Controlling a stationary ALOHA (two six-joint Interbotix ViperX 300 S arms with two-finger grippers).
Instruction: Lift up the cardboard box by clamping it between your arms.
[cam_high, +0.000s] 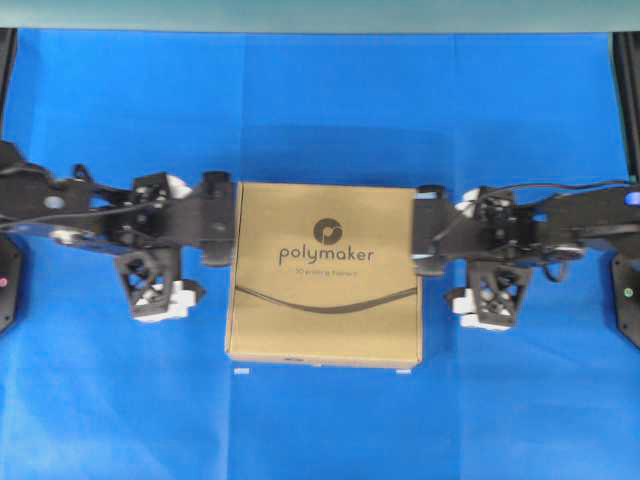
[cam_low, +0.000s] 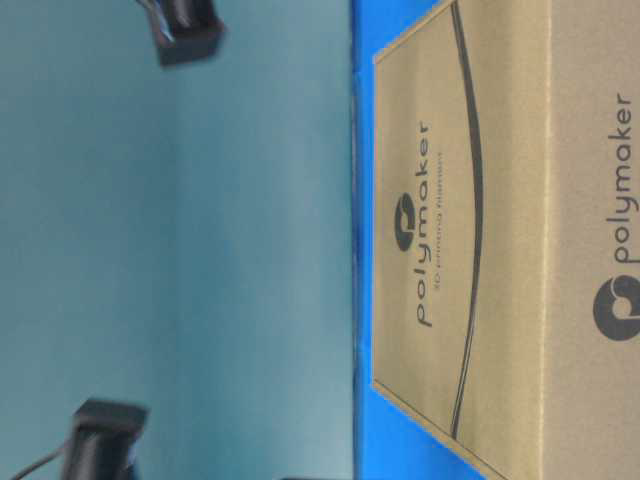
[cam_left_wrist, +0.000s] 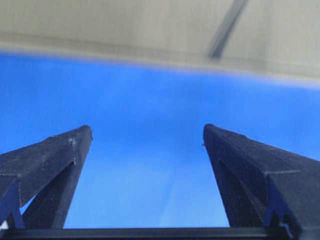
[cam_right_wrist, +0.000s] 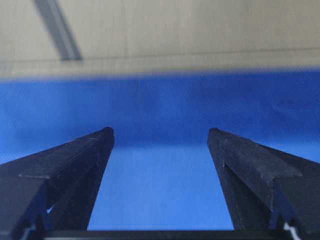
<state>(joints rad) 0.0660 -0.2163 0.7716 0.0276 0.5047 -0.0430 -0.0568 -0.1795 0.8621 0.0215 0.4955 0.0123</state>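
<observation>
Presently catalogued:
Surface: blue cloth-covered table (cam_high: 120, 400).
Box: flat square brown cardboard box (cam_high: 325, 275), laid centrally between both arms.
Left gripper (cam_left_wrist: 147, 131): black pointed fingers spread wide, nothing held.
Right gripper (cam_right_wrist: 160, 132): likewise spread wide, nothing held.

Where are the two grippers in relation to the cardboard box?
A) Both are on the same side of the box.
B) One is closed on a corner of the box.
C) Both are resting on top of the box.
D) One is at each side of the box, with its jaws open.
D: in the overhead view the left gripper and the right gripper flank the cardboard box, and both wrist views show spread fingers holding nothing.
</observation>
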